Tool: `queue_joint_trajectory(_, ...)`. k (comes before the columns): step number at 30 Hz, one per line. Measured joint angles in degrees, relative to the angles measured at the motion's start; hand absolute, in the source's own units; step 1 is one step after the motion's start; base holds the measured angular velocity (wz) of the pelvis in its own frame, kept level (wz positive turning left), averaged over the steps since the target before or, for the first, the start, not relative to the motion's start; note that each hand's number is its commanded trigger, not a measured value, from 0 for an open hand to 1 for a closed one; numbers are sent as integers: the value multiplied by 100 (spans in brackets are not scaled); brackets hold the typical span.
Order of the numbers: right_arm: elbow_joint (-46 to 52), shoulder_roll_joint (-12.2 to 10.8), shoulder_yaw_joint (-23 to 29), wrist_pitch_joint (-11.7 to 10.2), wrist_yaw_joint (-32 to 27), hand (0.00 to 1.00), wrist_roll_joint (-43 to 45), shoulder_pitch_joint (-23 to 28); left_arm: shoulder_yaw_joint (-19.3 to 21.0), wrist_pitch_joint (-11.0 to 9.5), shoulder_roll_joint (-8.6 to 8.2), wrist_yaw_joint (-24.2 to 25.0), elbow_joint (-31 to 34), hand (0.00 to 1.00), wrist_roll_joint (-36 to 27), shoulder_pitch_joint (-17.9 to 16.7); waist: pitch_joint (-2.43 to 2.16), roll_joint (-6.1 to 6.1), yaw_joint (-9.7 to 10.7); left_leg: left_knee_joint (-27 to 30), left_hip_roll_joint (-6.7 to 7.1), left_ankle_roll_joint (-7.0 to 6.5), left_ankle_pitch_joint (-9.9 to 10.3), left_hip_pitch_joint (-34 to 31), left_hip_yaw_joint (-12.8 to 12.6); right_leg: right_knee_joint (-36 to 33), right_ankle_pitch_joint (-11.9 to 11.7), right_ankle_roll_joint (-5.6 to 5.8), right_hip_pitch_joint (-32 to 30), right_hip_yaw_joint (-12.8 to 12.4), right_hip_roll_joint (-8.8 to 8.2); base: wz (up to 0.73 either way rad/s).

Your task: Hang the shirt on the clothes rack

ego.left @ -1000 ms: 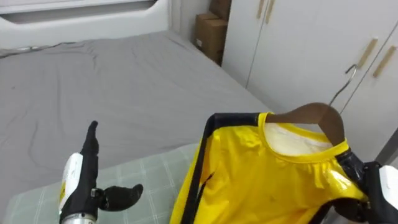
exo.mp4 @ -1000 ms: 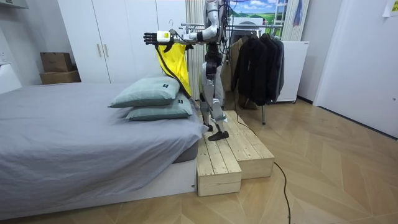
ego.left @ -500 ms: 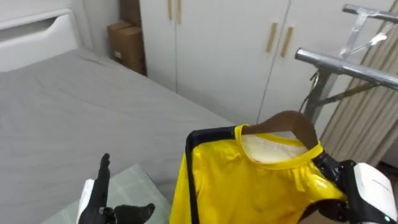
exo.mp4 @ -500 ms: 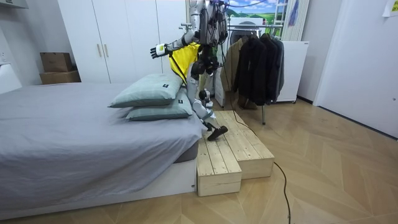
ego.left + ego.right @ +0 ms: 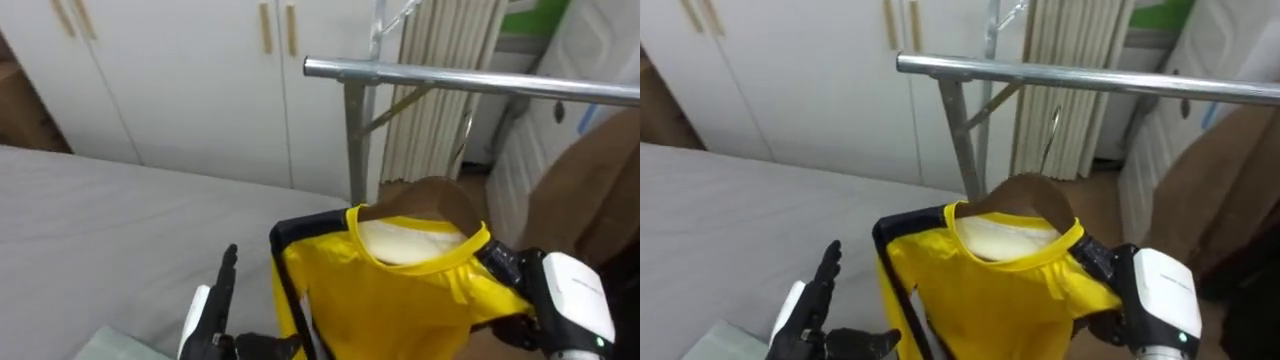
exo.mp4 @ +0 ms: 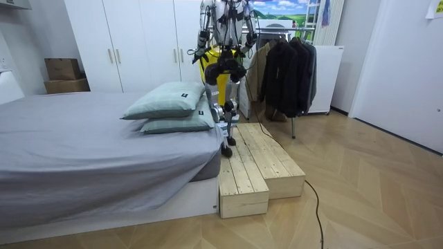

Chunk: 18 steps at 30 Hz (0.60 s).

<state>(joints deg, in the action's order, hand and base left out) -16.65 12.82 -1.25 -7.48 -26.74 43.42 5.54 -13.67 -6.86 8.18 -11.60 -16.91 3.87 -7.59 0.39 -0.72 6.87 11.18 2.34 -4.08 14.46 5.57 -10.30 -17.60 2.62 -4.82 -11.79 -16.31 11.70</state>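
The robot has turned on the wooden step (image 6: 242,173) from the bed (image 6: 83,138) toward the clothes rack (image 6: 271,28) (its metal rail (image 5: 470,80) now crosses the eye views). The yellow shirt (image 5: 400,300) on its hanger (image 5: 430,195) has swung away from the pillows (image 6: 163,104), to just below that rail.

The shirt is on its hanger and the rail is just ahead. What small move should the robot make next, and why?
Probably raise the right hand so the hook of the wooden hanger clears the metal rail. The hook sits below the rail, and that hand holds the hanger with the yellow shirt on it; the left hand is open and free.
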Motion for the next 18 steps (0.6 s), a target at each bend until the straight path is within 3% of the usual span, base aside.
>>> queue_joint_trajectory(1, 89, -51, -33, 0, 0, 100, -1, 0, -9, 5, 38, 1, -156, 0, -77, 31, 15, -32, 20, -41, -80, -37, 35, 37, -260, 24, -107, 13, -68, 60, 37, -65)
queue_joint_trajectory(2, 183, -75, -70, 4, 0, 100, 21, 4, -10, 24, 61, -3, -261, 0, -100, 56, 36, -56, 65, -77, -144, -33, 42, 15, -584, 96, -198, 94, -167, 326, -14, -64)
queue_joint_trajectory(3, 220, -76, -79, 6, -1, 100, 36, -1, -10, 24, 63, -1, -278, 0, -101, 64, 35, -58, 6, -131, -185, -23, 47, -4, -765, 3, -174, 154, -255, 772, -134, -96)
queue_joint_trajectory(4, 291, -62, -81, 9, -4, 100, 65, -14, -11, 26, 42, 0, -335, 0, -99, 111, 81, -103, -239, -184, -184, -16, 51, 9, -1123, -760, 293, 152, -495, 1750, -558, -108)
queue_joint_trajectory(5, 289, -48, -89, 9, -5, 100, 84, -27, -26, 28, -19, 15, -443, 0, -108, 134, 72, -84, -283, -161, -166, -19, 62, 34, -1263, -1429, 740, 204, -505, 2201, -1111, -99)
queue_joint_trajectory(6, 289, -56, -92, 7, -8, 100, 85, -33, -30, 28, -24, 54, -479, 0, -120, 152, 72, -82, -279, -166, -155, -19, 63, 65, -1309, -1646, 909, 325, -473, 2302, -1425, -60)
queue_joint_trajectory(7, 284, -69, -133, 3, -9, 100, 85, -37, -27, 27, -28, 136, -548, 0, -159, 187, 79, -117, -285, -155, -130, -3, 72, 82, -1432, -1725, 1060, 534, -301, 2371, -1933, -61)
queue_joint_trajectory(8, 283, -86, -215, -12, -8, 100, 89, -39, 25, 29, -16, 226, -631, 0, -206, 193, 70, -153, -348, -122, -137, 77, 119, 83, -1528, -1526, 979, 707, -34, 2391, -2338, -65)
queue_joint_trajectory(9, 278, -117, -242, -22, -6, 100, 92, -39, 59, 31, 0, 258, -670, 0, -205, 204, 81, -190, -358, -69, -154, 129, 149, 76, -1578, -1351, 929, 904, 89, 2402, -2433, -59)
queue_joint_trajectory(10, 272, -178, -267, -24, 6, 100, 90, -39, 123, 47, -3, 331, -708, 0, -203, 230, 119, -252, -378, 40, -194, 169, 160, 35, -1606, -1022, 955, 1028, 204, 2549, -2388, -49)
queue_joint_trajectory(12, 271, -178, -271, 0, 15, 100, 128, -38, 170, 49, -74, 365, -722, 0, -207, 258, 112, -212, -395, 96, -299, 239, 134, -60, -1605, -677, 933, 1048, 294, 2638, -2256, -39)
queue_joint_trajectory(14, 280, -181, -304, 77, 72, 100, 230, -32, 122, 50, -110, 458, -722, 0, -213, 295, 94, -178, -350, 42, -416, 359, 58, -104, -1592, -376, 781, 967, 356, 2608, -2018, -24)
queue_joint_trajectory(18, 339, -149, -357, 193, 162, 100, 264, -33, -14, 50, -123, 506, -863, 0, -195, 422, 78, -187, -326, -27, -550, 457, 0, -97, -1441, -175, 685, 856, 401, 2581, -1813, -14)
